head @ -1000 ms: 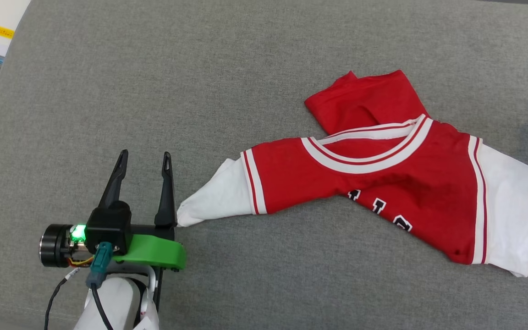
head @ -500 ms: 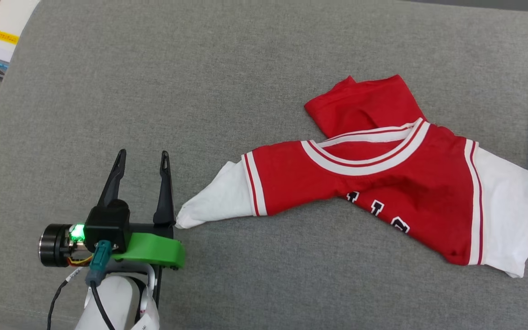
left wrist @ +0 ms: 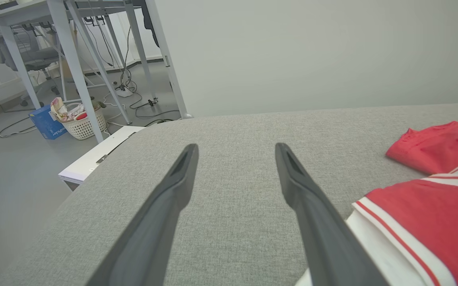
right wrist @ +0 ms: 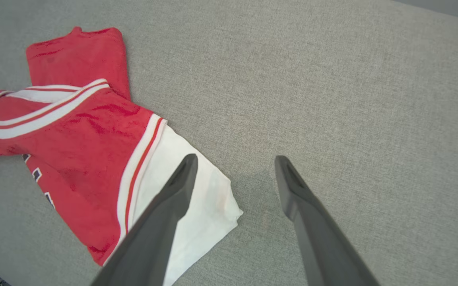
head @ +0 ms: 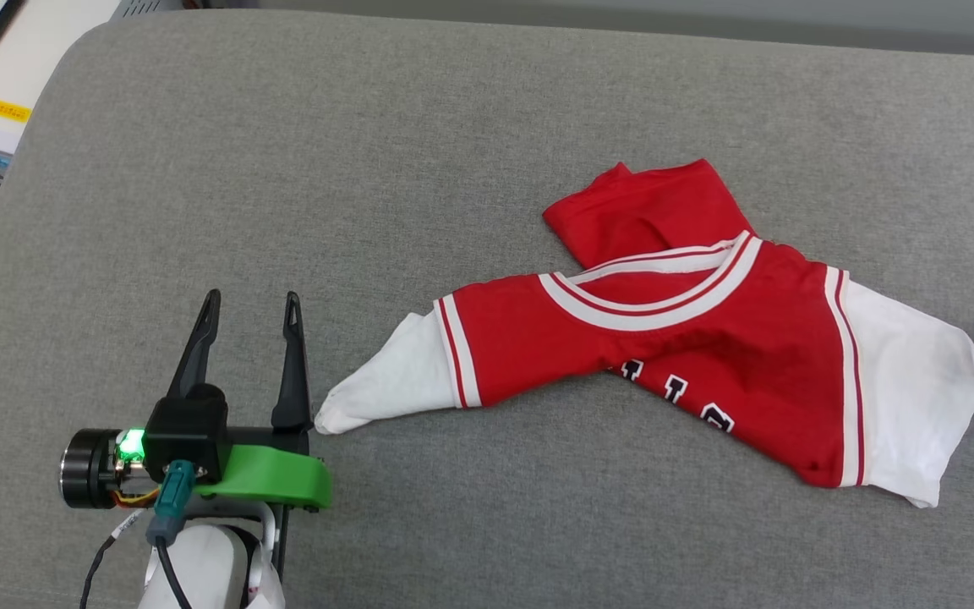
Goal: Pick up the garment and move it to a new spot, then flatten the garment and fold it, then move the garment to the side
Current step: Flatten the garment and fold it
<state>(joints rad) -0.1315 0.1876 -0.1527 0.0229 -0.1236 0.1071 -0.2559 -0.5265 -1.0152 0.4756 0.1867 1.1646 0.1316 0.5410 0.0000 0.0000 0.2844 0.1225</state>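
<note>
Garment (head: 707,355) on cushion (head: 369,169), right of left gripper (head: 252,298).

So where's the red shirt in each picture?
Head view: the shirt lies right of the middle, on the grey cushion.
Left wrist view: the shirt sits in the lower right corner.
Right wrist view: the shirt is on the left side.
Shared landmark: the plain red flap sticking out past the striped collar.
</note>
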